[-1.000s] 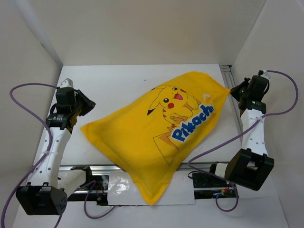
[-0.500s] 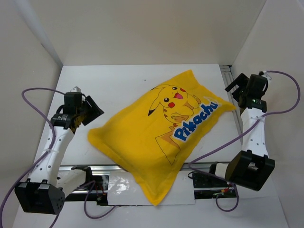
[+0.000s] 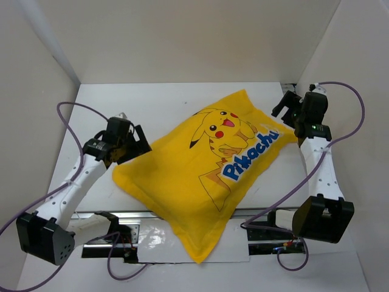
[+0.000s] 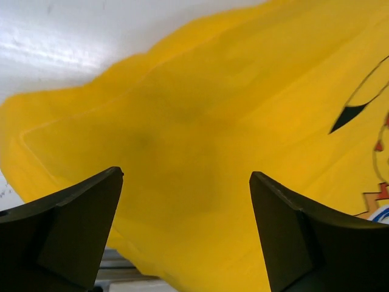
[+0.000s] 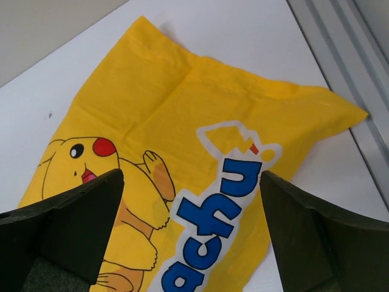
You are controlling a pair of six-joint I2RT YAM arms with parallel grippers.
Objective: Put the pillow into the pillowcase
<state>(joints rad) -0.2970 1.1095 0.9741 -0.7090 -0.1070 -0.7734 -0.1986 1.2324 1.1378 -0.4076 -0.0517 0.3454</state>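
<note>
The plump pillowcase is lying across the table, its near corner overhanging the edge. The left gripper and, farther off, the right gripper are hovering spread and empty. Being soft, light cloth, it is likely asking for a corner pinch.

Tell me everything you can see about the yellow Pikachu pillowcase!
The pillowcase is bright yellow soft cloth, printed with a cartoon Pikachu and blue "Pikachu" letters, picture side up. It looks puffy and a bit wrinkled. It lies slantwise on the white table, its near corner poking past the front edge. Nothing grips it.
</note>
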